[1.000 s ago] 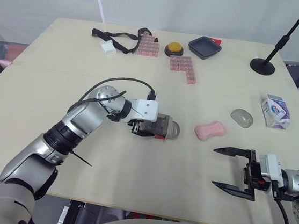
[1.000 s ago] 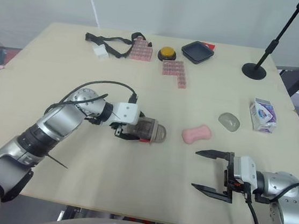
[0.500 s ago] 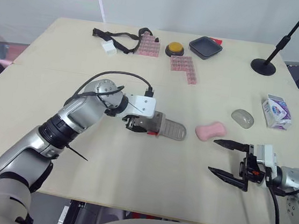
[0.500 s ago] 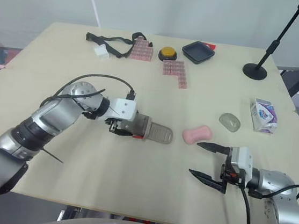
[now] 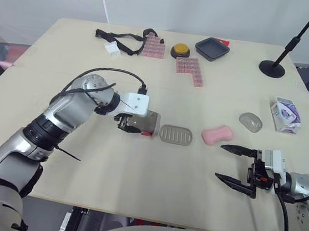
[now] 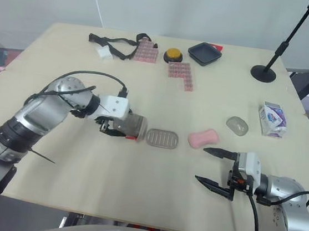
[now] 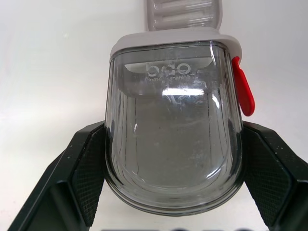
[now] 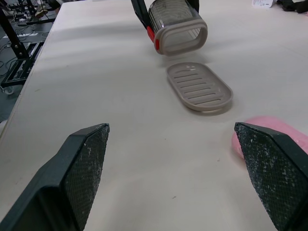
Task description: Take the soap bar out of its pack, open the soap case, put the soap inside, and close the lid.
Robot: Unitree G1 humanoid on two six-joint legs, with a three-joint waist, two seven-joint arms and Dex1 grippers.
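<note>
left tool [image 5: 141, 126] tight around smoky domed plastic lid [image 7: 173, 144]; right tool [image 5: 219, 162] wide apart

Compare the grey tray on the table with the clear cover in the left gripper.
The tray is flat, opaque grey and ribbed; the cover is deep, clear and hollow. The tray lies free on the table; the cover is clamped in the left gripper. Both have rounded oval outlines.

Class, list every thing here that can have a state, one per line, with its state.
case cover: off the case tray, held on its side
case tray: uncovered, empty
soap: unwrapped, lying on table
left gripper: shut on case cover
right gripper: open, empty
</note>
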